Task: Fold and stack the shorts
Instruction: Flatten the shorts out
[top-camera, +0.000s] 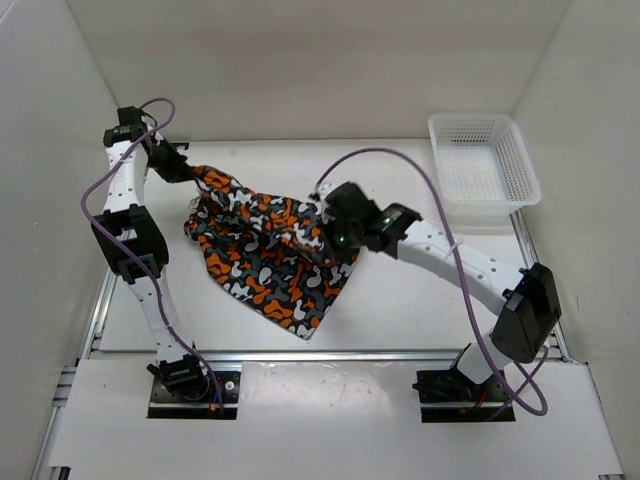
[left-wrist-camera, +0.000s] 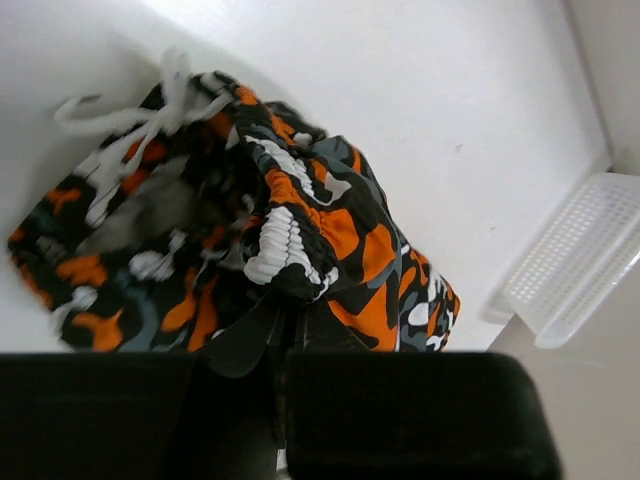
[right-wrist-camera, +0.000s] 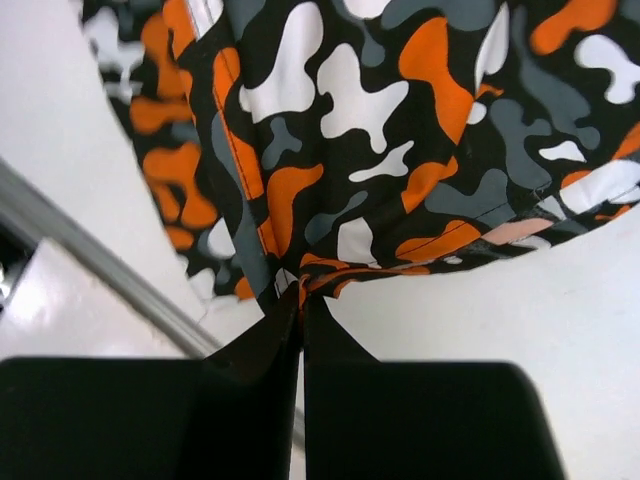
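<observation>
Table (top-camera: 400, 310) white, walled on three sides, arms bolted at its near edge. Shorts (top-camera: 265, 250) are the biggest loose thing: camo orange, white, grey and black, well to the left of the basket (top-camera: 482, 165), about mid-table. They are not flat. The top edge is lifted and strung between the two arms, and the rest drapes down to a point on the side away from the basket's far wall, with the low corner resting on the table. The basket is white mesh, at the far right corner, apart from the shorts, with nothing visible inside.

Left pincer (top-camera: 190, 170) is at the shorts' corner farthest from the basket, clamped on the gathered waistband; its wrist view shows the elastic bunched right at the fingertips. Right pincer (top-camera: 328, 222) is at the shorts' edge nearest the basket, fingers pressed together on a seam, fabric hanging from the tips.

Judgement: the two-point hold is there to stretch the cloth and shake out the crumple so it can be laid flat; folding not started, stacking not started.

Drawstring (left-wrist-camera: 110, 120) is white and loose, trailing from the waist on the side away from the basket. It could get trapped in a fold.
</observation>
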